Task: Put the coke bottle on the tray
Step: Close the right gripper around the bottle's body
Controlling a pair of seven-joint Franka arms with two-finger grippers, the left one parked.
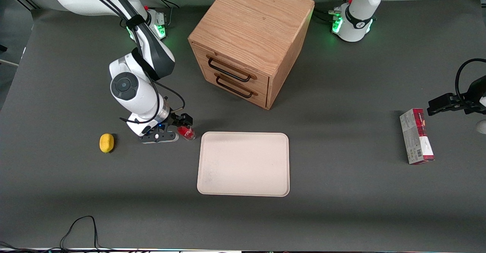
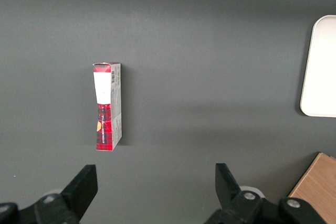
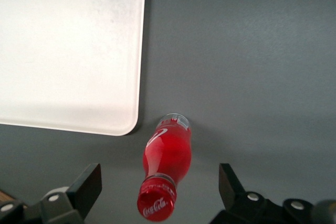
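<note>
The coke bottle (image 1: pixel 186 132) is a tiny red bottle with a red cap, standing on the grey table close beside a corner of the tray (image 1: pixel 243 163), the corner farther from the front camera. The tray is a large flat cream rectangle with a low rim. My right gripper (image 1: pixel 181 129) hangs directly over the bottle. In the right wrist view the bottle (image 3: pixel 167 169) stands upright between the two fingers, its lettered cap toward the camera. The gripper (image 3: pixel 160 182) is open, with a wide gap on both sides of the bottle. The tray's rounded corner (image 3: pixel 126 121) lies just beside the bottle.
A yellow lemon-like lump (image 1: pixel 106 143) lies on the table toward the working arm's end. A wooden drawer cabinet (image 1: pixel 250 40) stands farther from the front camera than the tray. A red-and-grey carton (image 1: pixel 416 135) lies toward the parked arm's end, also in the left wrist view (image 2: pixel 107 106).
</note>
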